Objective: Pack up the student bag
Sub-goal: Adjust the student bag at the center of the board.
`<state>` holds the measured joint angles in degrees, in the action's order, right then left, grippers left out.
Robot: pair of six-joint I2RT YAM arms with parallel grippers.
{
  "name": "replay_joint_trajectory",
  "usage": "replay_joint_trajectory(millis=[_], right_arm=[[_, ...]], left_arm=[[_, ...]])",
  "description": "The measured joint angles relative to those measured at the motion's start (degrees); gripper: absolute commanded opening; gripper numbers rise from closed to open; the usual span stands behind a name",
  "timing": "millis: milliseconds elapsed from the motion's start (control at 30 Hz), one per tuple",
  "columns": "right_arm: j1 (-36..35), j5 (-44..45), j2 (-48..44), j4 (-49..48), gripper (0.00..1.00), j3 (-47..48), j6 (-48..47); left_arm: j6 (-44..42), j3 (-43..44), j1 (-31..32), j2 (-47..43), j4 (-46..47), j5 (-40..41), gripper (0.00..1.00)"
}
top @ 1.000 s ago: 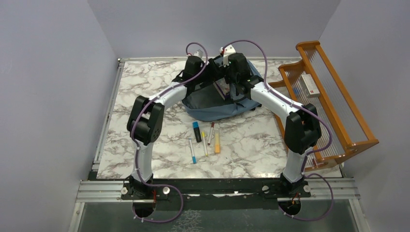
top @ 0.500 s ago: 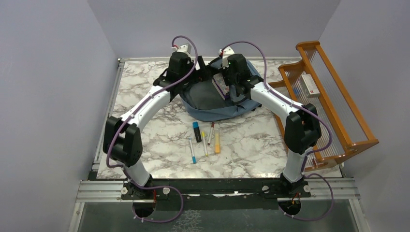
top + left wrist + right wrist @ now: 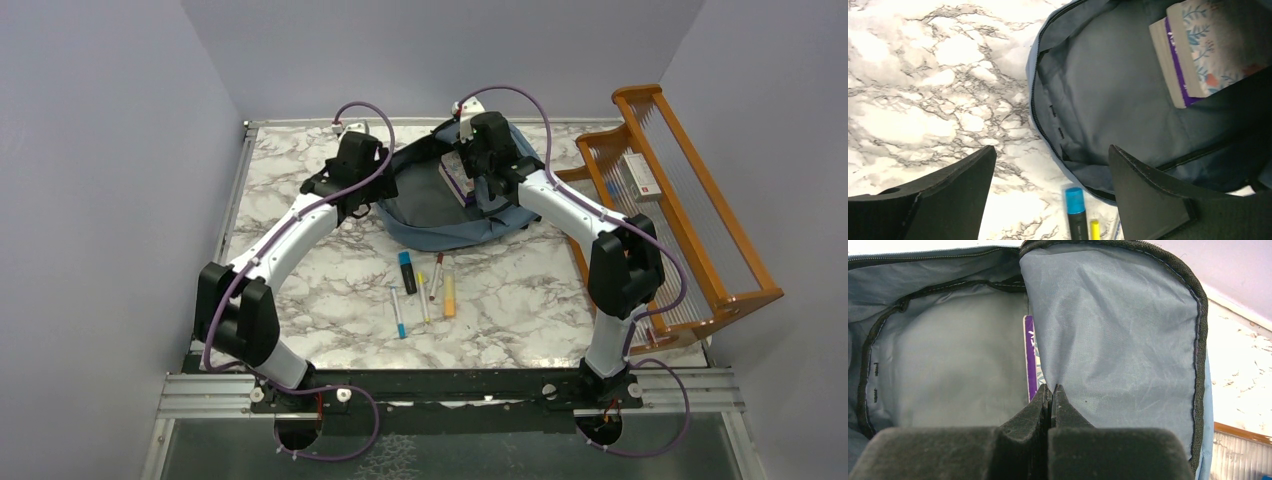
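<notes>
Student bag (image 3: 432, 222) lies unzipped at the far middle of the marble worktop (image 3: 520, 290), mouth gaping, grey lining showing. Left claw (image 3: 1050, 152) is released, jaws wide apart with nothing between them. It hangs over the bag's left rim, partly over bare marble, just beside the zipper edge. Right claw (image 3: 1050, 390) is clenched tight, tips inside the bag against the edge of the raised inner flap; can't tell whether fabric is pinched. Book (image 3: 1198, 55) with a purple spine sits inside the bag. Blue-capped marker (image 3: 1075, 210) lies on the worktop just outside the near rim. Orange rack (image 3: 690, 200) stands right of the bag.
</notes>
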<state>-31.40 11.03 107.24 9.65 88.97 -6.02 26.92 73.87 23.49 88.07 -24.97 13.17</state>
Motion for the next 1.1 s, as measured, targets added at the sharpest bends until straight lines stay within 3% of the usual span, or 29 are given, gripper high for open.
replay_joint_trajectory(millis=[300, 800, 967, 1100], right_arm=[[0.0, 0.0, 0.0, 0.0, 0.01, 0.0, 0.0], [0.0, -0.4, 0.0, 0.0, 0.04, -0.3, 0.0], [0.0, -0.8, 0.0, 0.0, 0.13, -0.3, -0.1], [-0.1, -2.8, 0.0, 0.0, 0.32, -0.3, -0.1]], left_arm=[[-0.4, -0.2, -1.0, 5.0, -0.9, 0.8, 0.64], [0.0, -1.7, -3.4, 8.8, 2.1, -4.8, 0.08], [0.1, -2.1, -3.4, 8.8, 3.4, -6.2, 0.00], [0.2, -2.8, -3.5, 8.8, 4.2, -6.8, 0.00]])
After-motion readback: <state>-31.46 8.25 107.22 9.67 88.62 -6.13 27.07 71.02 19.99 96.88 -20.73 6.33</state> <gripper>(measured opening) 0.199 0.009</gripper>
